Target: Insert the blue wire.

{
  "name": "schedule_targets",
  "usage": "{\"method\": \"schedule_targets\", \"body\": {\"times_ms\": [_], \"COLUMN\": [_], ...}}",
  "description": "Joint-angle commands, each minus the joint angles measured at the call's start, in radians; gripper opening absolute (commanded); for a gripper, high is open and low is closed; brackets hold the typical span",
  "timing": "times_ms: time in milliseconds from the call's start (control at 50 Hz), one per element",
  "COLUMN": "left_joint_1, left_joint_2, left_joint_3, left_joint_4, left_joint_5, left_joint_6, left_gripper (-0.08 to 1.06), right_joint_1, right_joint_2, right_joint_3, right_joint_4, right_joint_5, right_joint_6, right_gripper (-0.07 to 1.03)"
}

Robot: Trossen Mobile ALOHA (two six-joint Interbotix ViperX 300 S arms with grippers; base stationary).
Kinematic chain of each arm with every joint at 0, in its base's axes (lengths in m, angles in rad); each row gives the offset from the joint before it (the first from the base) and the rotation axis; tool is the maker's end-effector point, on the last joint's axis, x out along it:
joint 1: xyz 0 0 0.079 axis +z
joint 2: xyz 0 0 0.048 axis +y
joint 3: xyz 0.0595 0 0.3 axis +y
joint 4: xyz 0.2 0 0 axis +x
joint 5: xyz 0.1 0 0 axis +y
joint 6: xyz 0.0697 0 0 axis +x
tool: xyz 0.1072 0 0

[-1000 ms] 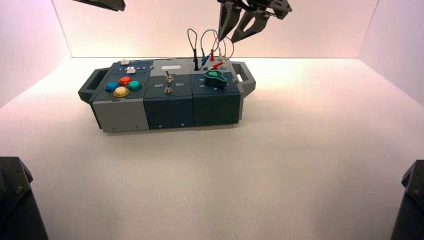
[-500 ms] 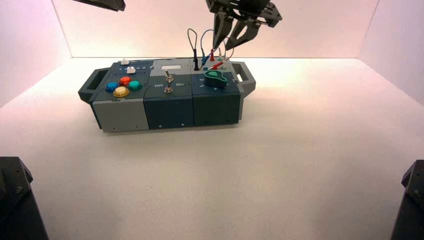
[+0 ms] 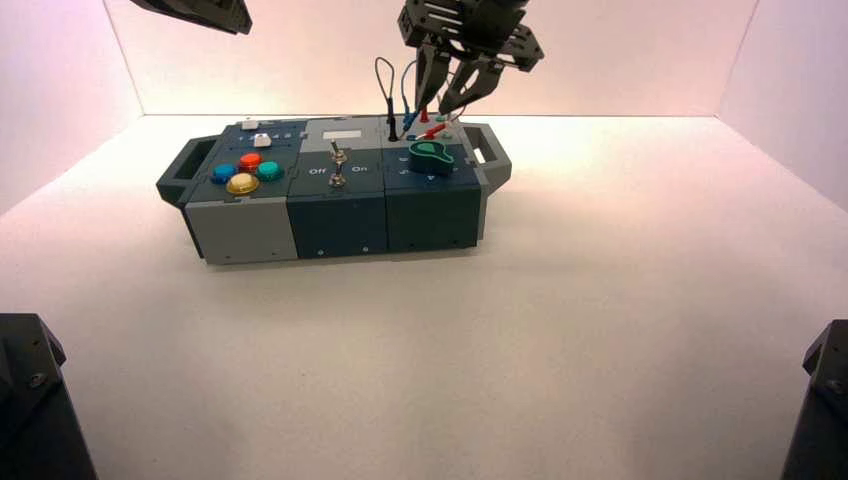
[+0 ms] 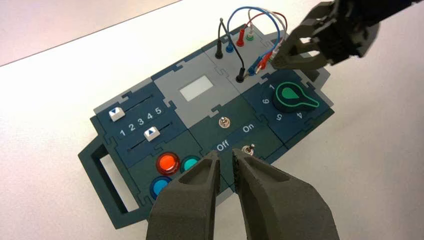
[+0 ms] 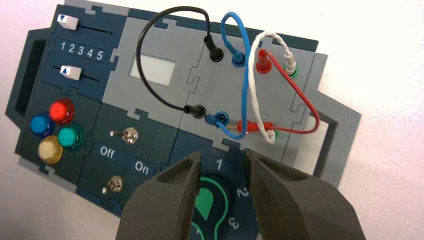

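Note:
The blue wire [image 5: 245,80] arches over the back right of the box [image 3: 340,205]. One blue plug [image 5: 239,60] stands in its socket. The other blue plug [image 5: 217,119] lies flat on the grey panel with its metal pin bare. My right gripper [image 5: 222,160] hangs open above the green knob [image 5: 207,200], a short way from that loose plug, with nothing between its fingers. From above, the right gripper [image 3: 437,105] points down among the wire loops [image 3: 405,85]. My left gripper [image 4: 226,157] is partly open and empty, held high over the box's button end.
A black wire [image 5: 150,55] has both plugs seated. Beside the loose blue plug, a red plug [image 5: 252,126] lies flat and a white wire [image 5: 255,95] crosses. Two toggle switches [image 5: 130,135], two sliders [image 5: 69,21] and coloured buttons [image 5: 61,111] fill the rest of the box.
The right gripper has come down and to the left, from above the wire loops to just over them. The left arm has come down slightly, and the wires have not moved.

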Motion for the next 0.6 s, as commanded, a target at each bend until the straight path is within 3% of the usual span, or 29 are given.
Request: {"method": "schedule_targets", "body": {"times_ms": [20,600], "left_joint_1": [-0.008,-0.006], "left_joint_2": [-0.003,-0.003], "left_joint_3": [-0.020,-0.020], "left_joint_4": [-0.002,0.000], "left_joint_5": [-0.005,-0.006], "left_joint_6": [0.005,0.006], "left_gripper": [0.16,0.16], "right_joint_1": [0.005,0.006], "right_joint_2": [-0.005,0.040], "right_joint_3": [-0.038,-0.098], "right_joint_4": [0.011,0.021], "right_joint_5": [-0.017,-0.012], "right_joint_6": [0.002,0.003], "right_gripper": [0.45,0.44]}}
